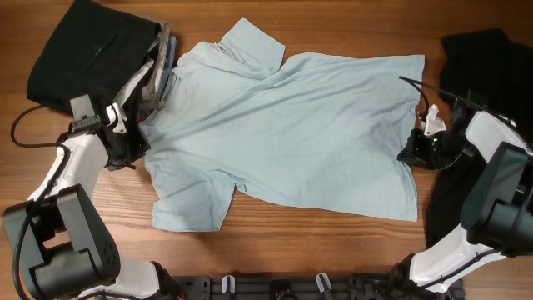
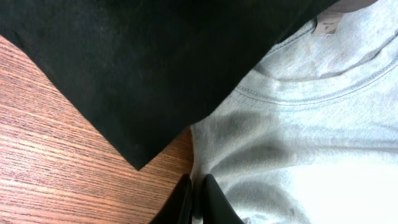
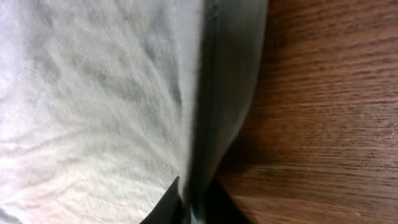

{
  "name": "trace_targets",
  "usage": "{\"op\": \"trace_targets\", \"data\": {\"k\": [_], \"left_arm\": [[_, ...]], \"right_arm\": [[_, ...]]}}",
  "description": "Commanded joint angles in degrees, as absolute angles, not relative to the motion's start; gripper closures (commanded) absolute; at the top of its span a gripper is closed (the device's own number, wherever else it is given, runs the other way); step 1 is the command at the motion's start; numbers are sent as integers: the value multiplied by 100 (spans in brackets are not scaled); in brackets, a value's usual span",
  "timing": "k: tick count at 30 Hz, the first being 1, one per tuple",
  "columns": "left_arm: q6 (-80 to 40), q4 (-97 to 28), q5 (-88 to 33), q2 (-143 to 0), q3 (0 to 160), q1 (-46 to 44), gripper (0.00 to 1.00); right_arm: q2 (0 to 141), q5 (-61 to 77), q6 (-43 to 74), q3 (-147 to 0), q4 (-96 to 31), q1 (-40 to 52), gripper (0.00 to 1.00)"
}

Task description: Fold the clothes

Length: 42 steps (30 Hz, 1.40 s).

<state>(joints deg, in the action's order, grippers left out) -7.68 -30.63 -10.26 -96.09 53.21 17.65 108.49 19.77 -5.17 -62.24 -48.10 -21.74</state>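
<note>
The light blue shirt (image 1: 291, 133) lies spread flat across the middle of the table, neck opening to the left and hem to the right. My left gripper (image 1: 135, 148) is at the shirt's left edge below the neck. In the left wrist view it (image 2: 198, 200) is shut, pinching the shirt's (image 2: 311, 137) edge beside a black garment's corner (image 2: 155, 62). My right gripper (image 1: 412, 154) is at the hem on the right. In the right wrist view it (image 3: 196, 208) is shut on the hem fold of the shirt (image 3: 93, 93).
A black garment (image 1: 87, 50) lies at the back left on grey folded garments (image 1: 160, 71), touching the shirt's neck. Another black garment (image 1: 483, 67) lies along the right side under the right arm. Bare wooden table (image 1: 291, 250) shows in front of the shirt.
</note>
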Motion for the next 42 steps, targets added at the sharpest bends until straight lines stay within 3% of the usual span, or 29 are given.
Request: {"op": "trace_targets", "data": {"k": [1,2,8,15,24,31,42], "left_arm": [[-816,-3070,-954,-9513,5330,1813,92],[-816,-3070,-952,-9513,5330,1813,92],[-816,-3070,-954,-9513,5332,1813,92],[-816,-3068,-954,-9513,5332,1813,92],[-816,-3039,-954,-9513,5332,1813,92],[-816,-3039,-954,-9511,5334,1813,93],[-799,-3393,-1389,-8211,6173,1813,96]], "right_arm": [[11262,1009,5,-5924,-4825,-2152,86],[11262,860,178,-5924,-4853,-2185,77],[11262,532,462,-5924,-5148,-2322,60],[11262,242,757,-5924,-5201,-2349,75],[11262,1175,47,-6132,-4884,-2349,64],[11260,1170,165,-6224,-4875,-2355,96],[9356,2408,-303,-7164,-5400,-2355,96]]}}
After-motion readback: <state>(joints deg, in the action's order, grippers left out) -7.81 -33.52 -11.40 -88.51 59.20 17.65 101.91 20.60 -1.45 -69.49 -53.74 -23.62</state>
